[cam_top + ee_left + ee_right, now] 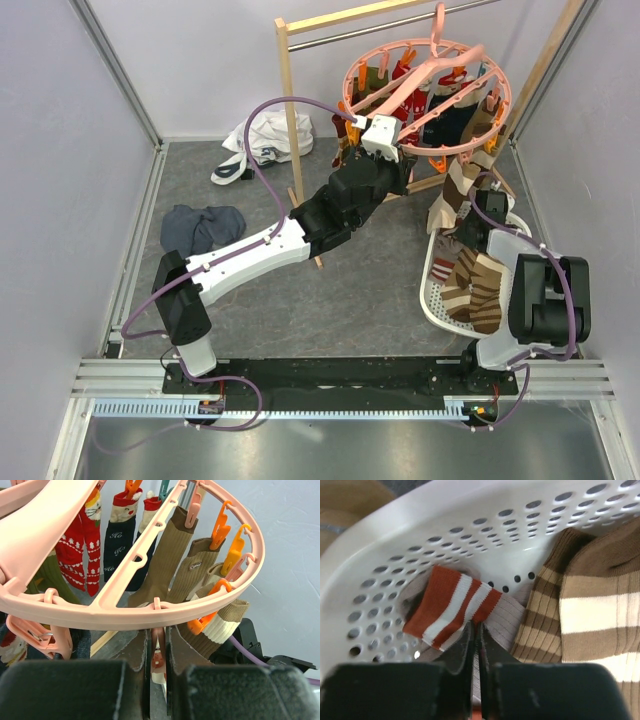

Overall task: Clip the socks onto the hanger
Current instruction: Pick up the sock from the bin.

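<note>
Starting at the left claw (pixel 158 647), its jaws are seen pressed almost together, with a pink clip (pixel 158 656) pinched between them. Just above that grip runs the ring of the hanger (pixel 125 614), from which the clip is hung. Beyond the ring, brown socks (pixel 172 560) are clipped ahead of the claw and slightly to its right, while navy socks (pixel 117 542) and red socks (pixel 75 555) are hung further off to its left. An orange clip (pixel 207 620) is fastened on a tan-and-cream sock (pixel 220 627) close to the claw's right. The right claw (pixel 476 642) is found inside a white perforated basket (pixel 395 545), its jaws closed but empty near the grey fabric of a sock with a rust-and-white cuff (pixel 452 607), which is laid directly ahead of the fingertips. To the right of that claw, brown striped socks (pixel 600 605) are piled against the basket wall.
</note>
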Robot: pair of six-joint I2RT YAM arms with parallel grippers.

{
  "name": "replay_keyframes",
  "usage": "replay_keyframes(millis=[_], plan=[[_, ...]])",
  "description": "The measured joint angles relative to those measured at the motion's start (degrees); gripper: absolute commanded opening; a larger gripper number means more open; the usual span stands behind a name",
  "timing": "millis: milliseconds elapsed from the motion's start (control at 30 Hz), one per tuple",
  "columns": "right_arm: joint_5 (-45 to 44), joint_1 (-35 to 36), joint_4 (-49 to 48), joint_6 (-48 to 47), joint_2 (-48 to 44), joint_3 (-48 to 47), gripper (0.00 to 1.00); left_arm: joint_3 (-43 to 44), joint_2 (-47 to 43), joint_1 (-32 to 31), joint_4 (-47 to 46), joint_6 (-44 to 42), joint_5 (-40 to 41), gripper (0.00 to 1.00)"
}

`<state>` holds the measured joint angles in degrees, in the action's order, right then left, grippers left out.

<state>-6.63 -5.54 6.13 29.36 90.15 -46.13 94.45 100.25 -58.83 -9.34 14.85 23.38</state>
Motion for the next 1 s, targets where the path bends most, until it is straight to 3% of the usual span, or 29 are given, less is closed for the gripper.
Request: replay_keyframes(millis=[400,533,700,1000], plan=[[5.6,0.0,5.7,1.2,-12.2,1.1,0.01,0.0,0.0,0.3,0.4,0.0,-0.6,0.02],[7.2,0.0,6.9,2.2,-17.2,5.7,0.29,0.0,0.0,0.3,0.4,0.0,-0.6,0.02],[7.3,0.1,9.8,1.4,-19.7,11.1,0.35,0.0,0.0,0.3,0.4,0.0,-0.9,0.02],[6.6,0.1,11.1,-1.7,-22.5,8.4,0.36,0.0,0.0,0.3,0.4,0.0,-1.0,0.02]])
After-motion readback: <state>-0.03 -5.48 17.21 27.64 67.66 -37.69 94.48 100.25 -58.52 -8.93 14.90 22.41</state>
